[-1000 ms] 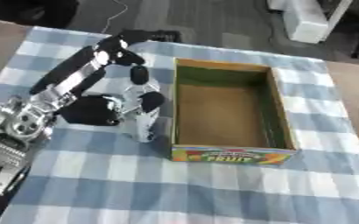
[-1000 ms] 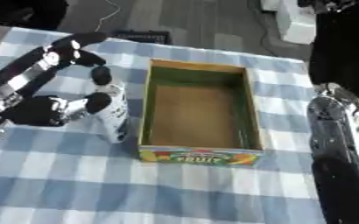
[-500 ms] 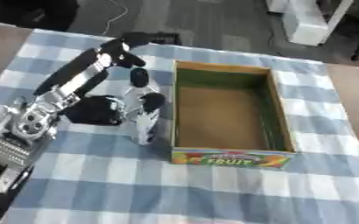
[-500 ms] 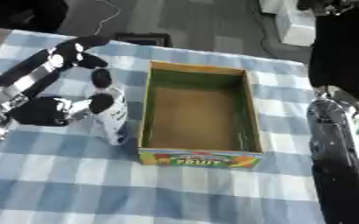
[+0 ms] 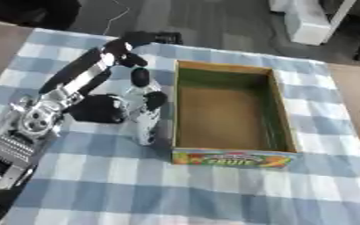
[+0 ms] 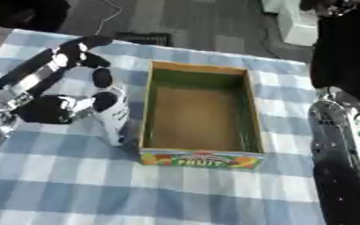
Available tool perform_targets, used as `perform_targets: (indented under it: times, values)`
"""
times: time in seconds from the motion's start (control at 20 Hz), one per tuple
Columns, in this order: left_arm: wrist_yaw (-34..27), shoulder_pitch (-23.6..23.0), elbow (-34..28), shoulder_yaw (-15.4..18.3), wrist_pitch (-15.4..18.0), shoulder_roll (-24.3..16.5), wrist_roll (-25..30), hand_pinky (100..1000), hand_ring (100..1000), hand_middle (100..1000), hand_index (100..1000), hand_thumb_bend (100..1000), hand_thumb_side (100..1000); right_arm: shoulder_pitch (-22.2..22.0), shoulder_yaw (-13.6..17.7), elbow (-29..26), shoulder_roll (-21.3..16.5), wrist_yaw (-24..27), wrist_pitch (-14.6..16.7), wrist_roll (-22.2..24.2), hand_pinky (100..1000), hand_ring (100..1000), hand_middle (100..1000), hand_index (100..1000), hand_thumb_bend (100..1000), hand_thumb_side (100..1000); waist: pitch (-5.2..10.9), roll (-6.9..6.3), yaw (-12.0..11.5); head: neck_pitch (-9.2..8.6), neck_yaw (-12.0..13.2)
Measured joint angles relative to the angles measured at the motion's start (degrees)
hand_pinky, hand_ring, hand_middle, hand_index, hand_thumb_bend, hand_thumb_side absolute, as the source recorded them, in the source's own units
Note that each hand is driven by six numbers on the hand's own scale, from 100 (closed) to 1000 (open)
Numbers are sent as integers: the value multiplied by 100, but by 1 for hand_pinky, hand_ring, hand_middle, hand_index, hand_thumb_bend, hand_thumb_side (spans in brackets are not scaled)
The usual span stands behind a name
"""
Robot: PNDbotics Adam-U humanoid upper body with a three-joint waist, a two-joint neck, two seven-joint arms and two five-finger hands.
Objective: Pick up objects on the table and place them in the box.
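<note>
Left eye view: left hand [image 5: 106, 107] open round a pale bottle [image 5: 145, 118], thumb and fingers not yet closed on its upper body. Bottle upright, foot low on the checked tablecloth [image 5: 214, 193], just beside the left wall of the open cardboard box [image 5: 229, 156]. Nothing to see inside the box but bare brown floor, fruit print on the front panel.

Right eye view: same open hand, dark fingertips [image 6: 104, 101] round the bottle, bottle close against the box's left side. Right arm [image 6: 344, 149] down the right edge; right hand hidden, fingers impossible to judge.
</note>
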State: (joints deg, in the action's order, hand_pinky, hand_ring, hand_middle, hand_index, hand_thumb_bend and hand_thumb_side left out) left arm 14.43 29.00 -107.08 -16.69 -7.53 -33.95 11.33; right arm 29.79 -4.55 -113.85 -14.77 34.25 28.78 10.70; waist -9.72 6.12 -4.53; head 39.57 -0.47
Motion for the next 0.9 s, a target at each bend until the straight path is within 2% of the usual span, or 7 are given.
perform_targets:
  times: [0.9]
  values:
    - [161,6,272,-62,66,6,-53,828,805,950,1000,472,723,1,0,0,1,3,-12,12,405,435,520,662,100,790,-2,6,2,57,51]
